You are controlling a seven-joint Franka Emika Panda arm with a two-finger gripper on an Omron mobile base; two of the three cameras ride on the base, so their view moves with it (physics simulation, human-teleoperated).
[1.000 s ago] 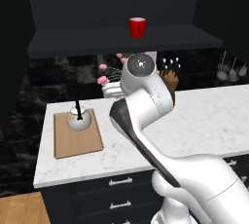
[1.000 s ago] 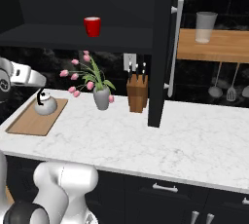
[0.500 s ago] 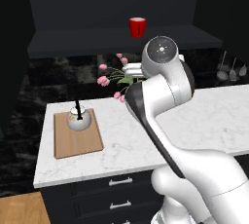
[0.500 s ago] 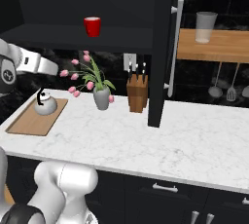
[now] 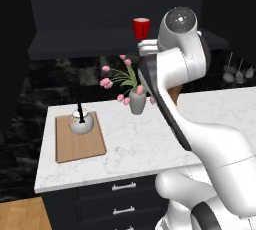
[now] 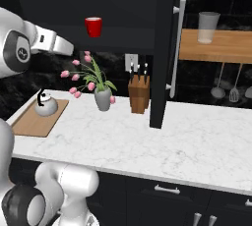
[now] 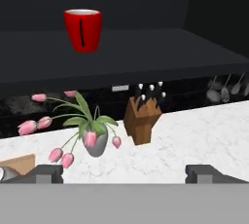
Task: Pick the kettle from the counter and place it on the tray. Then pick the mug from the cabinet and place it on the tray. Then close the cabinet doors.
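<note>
Raised above the marble surface, the hand faces the open cabinet, its two fingertips set wide apart with nothing between them. Straight ahead in the hand view, the red mug stands upright on the dark shelf inside the cabinet, its handle turned toward the camera. Below the shelf, on the surface, a grey vase of pink tulips stands beside a brown knife block.

From the left base view, the kettle sits on the wooden tray, toward its far end, black handle upright. The tray lies near the left end of the surface, well apart from the vase. In the right base view, one cabinet door stands open, edge-on, with its long silver handle showing; the mug is on the shelf to its left.
</note>
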